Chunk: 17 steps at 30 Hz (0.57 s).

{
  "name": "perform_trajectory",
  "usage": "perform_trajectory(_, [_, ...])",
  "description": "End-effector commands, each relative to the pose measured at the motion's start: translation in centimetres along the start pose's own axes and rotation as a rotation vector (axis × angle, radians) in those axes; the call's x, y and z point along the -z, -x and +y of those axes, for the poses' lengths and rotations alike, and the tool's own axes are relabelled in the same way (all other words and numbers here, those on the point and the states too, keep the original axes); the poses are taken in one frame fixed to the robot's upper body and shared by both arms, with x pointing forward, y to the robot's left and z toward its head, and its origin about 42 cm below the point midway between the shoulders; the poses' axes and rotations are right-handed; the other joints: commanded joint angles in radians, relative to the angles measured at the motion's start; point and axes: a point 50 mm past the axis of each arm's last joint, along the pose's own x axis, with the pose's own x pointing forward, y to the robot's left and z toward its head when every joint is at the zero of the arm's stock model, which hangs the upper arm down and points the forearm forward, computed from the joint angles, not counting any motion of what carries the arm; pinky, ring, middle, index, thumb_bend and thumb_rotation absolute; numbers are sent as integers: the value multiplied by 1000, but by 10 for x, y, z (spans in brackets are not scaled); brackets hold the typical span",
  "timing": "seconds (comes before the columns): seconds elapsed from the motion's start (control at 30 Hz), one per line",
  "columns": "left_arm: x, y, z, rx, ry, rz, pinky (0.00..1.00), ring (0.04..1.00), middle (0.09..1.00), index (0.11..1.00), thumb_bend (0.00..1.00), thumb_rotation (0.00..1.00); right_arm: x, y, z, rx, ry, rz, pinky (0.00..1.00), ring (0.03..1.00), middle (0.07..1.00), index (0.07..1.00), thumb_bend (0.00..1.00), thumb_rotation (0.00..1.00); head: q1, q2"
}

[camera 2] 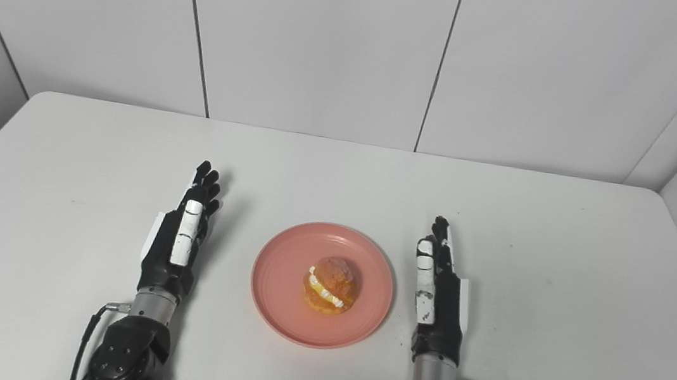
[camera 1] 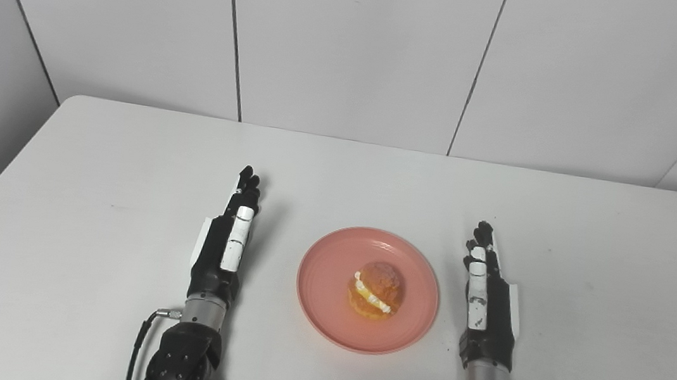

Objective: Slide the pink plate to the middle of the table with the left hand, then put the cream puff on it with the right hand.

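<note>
A pink plate [camera 1: 330,265] lies near the middle of the white table. A golden cream puff [camera 1: 375,288] with white filling sits on it, slightly right of the plate's centre. My left hand [camera 1: 229,238] rests edge-on to the left of the plate, fingers straight and pointing away, holding nothing. My right hand [camera 1: 485,282] rests the same way to the right of the plate, fingers straight, holding nothing. Neither hand touches the plate. The plate [camera 2: 277,279] and puff [camera 2: 331,285] also show in the right eye view, between the left hand [camera 2: 179,235] and right hand [camera 2: 435,281].
The white table [camera 1: 90,187] runs back to a grey panelled wall [camera 1: 354,51]. Side walls close in at the left and right edges. A black cable [camera 1: 136,345] hangs by my left wrist.
</note>
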Motion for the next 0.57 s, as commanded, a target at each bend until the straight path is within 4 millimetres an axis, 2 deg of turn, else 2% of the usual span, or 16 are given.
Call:
perform_trajectory(0.0, [-12,-4,-4,1,1,-57,1000,1000,1000,1000,771,999,-6,0,3,6,-16,-13,963,958,962,950,816,973,-1,0])
perform_trajectory(0.53, [-14,-3,-5,-1,4,-44,1000,1000,1000,1000,781,994,-6,0,4,2,-28,-8,960,952,964,948,829,975,-2,3])
